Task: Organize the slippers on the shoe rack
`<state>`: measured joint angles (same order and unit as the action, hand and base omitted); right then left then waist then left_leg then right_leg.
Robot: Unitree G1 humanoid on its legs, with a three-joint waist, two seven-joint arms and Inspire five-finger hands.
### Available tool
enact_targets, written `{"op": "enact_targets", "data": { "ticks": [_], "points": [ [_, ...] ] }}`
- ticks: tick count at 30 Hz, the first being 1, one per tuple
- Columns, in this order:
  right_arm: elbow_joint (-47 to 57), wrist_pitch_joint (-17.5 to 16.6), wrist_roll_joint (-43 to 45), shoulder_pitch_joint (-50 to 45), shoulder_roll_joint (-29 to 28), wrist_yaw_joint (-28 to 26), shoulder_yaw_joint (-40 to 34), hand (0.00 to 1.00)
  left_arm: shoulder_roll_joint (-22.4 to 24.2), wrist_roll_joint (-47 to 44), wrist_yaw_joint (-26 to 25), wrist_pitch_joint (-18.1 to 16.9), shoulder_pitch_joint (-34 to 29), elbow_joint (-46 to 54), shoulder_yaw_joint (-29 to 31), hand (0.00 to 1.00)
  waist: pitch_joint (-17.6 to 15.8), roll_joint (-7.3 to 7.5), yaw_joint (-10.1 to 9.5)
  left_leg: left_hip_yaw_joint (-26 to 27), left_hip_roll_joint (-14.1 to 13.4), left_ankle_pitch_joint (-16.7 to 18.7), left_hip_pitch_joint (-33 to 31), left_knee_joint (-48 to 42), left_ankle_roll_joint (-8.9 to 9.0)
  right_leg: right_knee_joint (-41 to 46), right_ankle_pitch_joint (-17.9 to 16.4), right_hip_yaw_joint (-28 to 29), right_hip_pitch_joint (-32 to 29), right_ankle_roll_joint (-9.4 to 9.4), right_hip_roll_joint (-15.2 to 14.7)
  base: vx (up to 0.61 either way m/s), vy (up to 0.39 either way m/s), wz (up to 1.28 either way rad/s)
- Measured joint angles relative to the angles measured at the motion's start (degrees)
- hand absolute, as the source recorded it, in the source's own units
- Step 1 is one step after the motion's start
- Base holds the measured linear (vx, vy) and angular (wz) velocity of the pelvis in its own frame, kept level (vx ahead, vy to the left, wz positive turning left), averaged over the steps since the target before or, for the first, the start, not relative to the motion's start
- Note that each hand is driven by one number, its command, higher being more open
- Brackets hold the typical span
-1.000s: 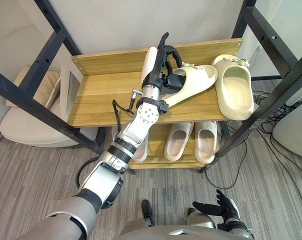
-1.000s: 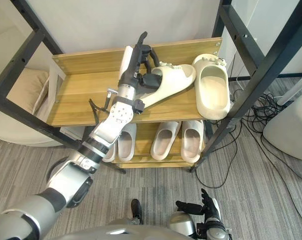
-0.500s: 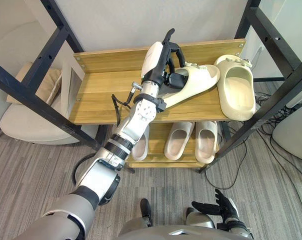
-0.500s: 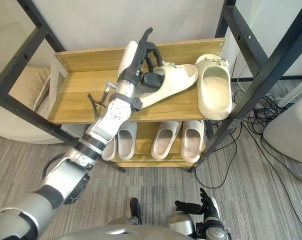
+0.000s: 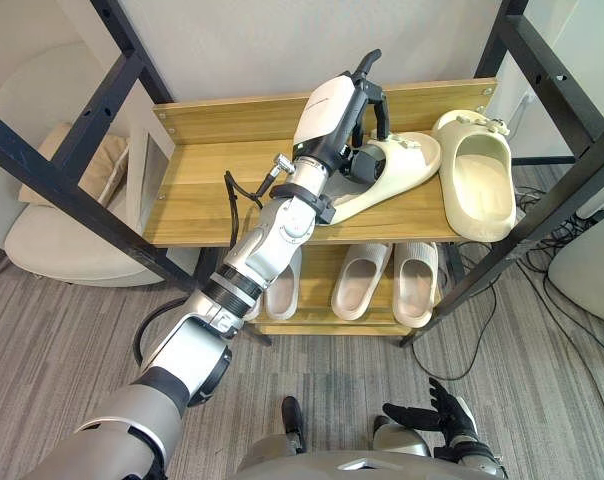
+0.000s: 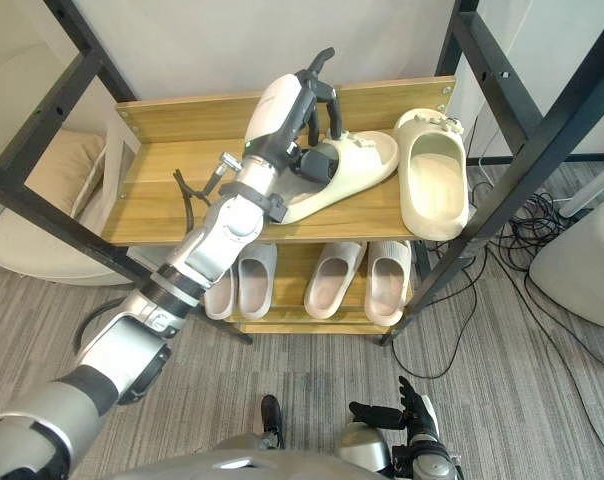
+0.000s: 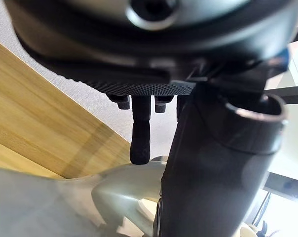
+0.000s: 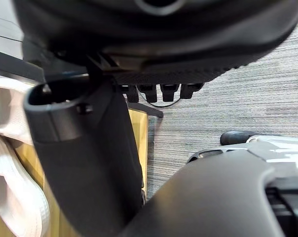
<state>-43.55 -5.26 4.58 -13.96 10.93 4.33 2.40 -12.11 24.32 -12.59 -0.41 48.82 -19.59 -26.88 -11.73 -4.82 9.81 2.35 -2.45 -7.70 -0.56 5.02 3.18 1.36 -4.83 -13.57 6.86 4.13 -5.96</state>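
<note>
**Left hand releases slipper on top shelf**

Right hand (image 5: 444,412) hangs low near the floor, fingers spread, holding nothing. On the rack (image 5: 52,172), lower slippers (image 5: 360,282) sit in a row. On the top shelf (image 5: 212,190), the left hand (image 5: 332,112) opens over the strap of a cream slipper (image 5: 404,165) lying askew. A second slipper (image 5: 477,180) lies just beside it, to the right.
</note>
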Motion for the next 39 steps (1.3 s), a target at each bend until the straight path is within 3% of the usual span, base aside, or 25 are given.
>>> {"op": "enact_targets", "data": {
  "ticks": [33,39],
  "points": [
    [-0.91,-0.07,-0.56,-0.44,0.43,-0.63,-0.03,1.0,-4.32,3.45,1.74,-0.44,-0.19,2.66,-1.39,1.0,1.99,-0.82,-0.49,-0.48,-0.01,-0.28,0.04,0.0,-0.15,1.96,-0.95,-0.23,-0.66,-0.05,-0.07,0.0,0.0,0.0],
    [-1.19,-0.09,-0.58,-0.46,0.45,-0.65,-0.09,1.0,-4.83,3.45,1.73,-0.46,-1.74,5.34,1.01,1.0,2.02,-0.86,-0.9,-0.5,-0.01,-0.28,0.04,0.0,-0.15,1.98,-0.98,-0.24,-0.66,-0.04,-0.06,0.0,0.0,0.0]
  ]
}}
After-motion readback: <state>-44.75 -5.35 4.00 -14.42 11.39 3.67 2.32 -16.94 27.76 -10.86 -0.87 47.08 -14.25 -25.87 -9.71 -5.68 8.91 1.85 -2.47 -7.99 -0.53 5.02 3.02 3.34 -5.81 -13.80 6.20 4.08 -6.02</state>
